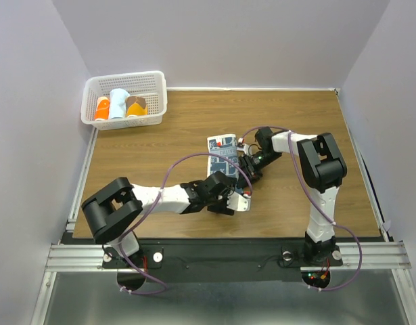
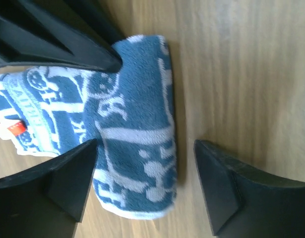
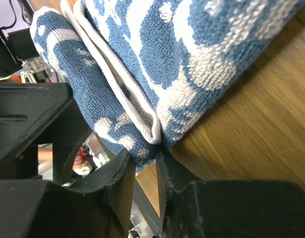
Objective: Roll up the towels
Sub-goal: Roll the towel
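The right pincer (image 3: 159, 148) is clenched on a doubled edge of the steel-blue terry towel (image 1: 222, 152), which is printed with pale whitish motifs. The left pincer (image 2: 145, 145) stands released, its black fingers (image 2: 68, 178) straddling the towel's folded-over near end. The towel lies mid brown wooden worktop (image 1: 147, 156). The left arm stretches low from the towel's near left, and the right arm bends in from its right.

Wooden table (image 1: 160, 152) bearing towel (image 1: 222, 150), seemingly also basket (image 1: 162, 101)
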